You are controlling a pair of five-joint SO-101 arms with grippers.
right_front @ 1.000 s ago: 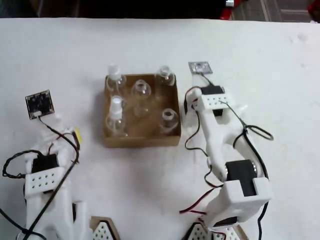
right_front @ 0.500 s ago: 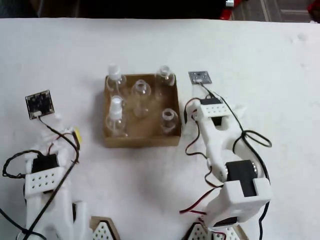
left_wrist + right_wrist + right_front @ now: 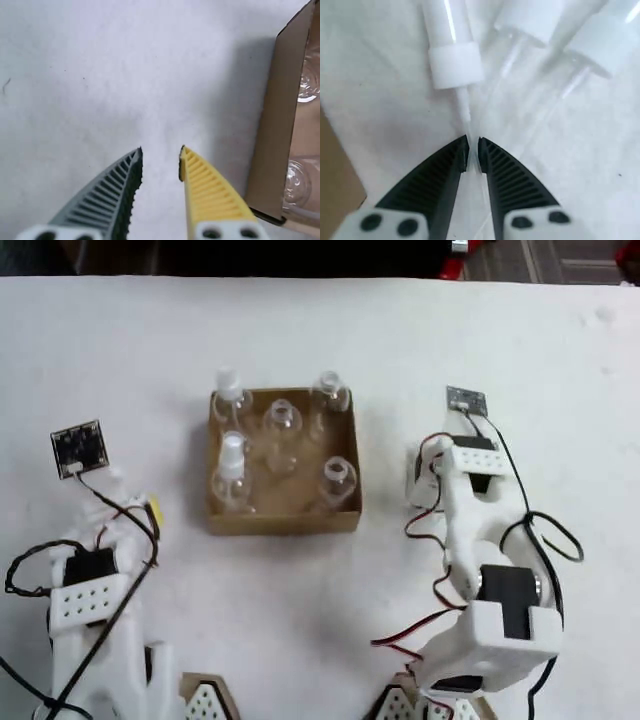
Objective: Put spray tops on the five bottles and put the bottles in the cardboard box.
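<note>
The cardboard box (image 3: 283, 521) stands mid-table with five clear bottles in it. Two bottles on its left side carry white spray tops (image 3: 232, 452); three others (image 3: 338, 476) are open-necked. Three white spray tops lie on the table in the right wrist view. My right gripper (image 3: 473, 147) is shut on the thin dip tube of one spray top (image 3: 454, 59), just right of the box. My left gripper (image 3: 161, 157) hangs open over bare table left of the box (image 3: 272, 145), holding nothing.
Two more spray tops (image 3: 532, 17) (image 3: 600, 47) lie beside the gripped one. The right arm (image 3: 470, 465) sits close to the box's right wall. A brown box corner (image 3: 335, 187) edges the right wrist view. White tabletop spreads all round.
The right arm has swung to the right, away from the box's right wall. The left arm and the bottles have not moved.
</note>
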